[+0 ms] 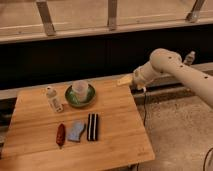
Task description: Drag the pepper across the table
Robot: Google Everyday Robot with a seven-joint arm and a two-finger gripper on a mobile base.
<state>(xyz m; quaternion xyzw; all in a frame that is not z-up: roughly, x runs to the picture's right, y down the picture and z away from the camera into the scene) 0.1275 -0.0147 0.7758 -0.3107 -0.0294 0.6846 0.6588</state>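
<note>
The pepper [60, 135] is small, slender and dark red-brown. It lies near the front left of the light wooden table [117, 140], pointing towards and away from me. My gripper [124, 80] is at the end of the white arm, which comes in from the right. It hovers over the table's back right edge, far from the pepper and touching nothing.
A blue-grey cloth piece [76, 131] lies right of the pepper, and a black-and-white striped block [92, 127] lies right of that. A green bowl [70, 100] holding a clear cup [80, 89] and a small white bottle [54, 99] stand at the back. A window wall runs behind the table.
</note>
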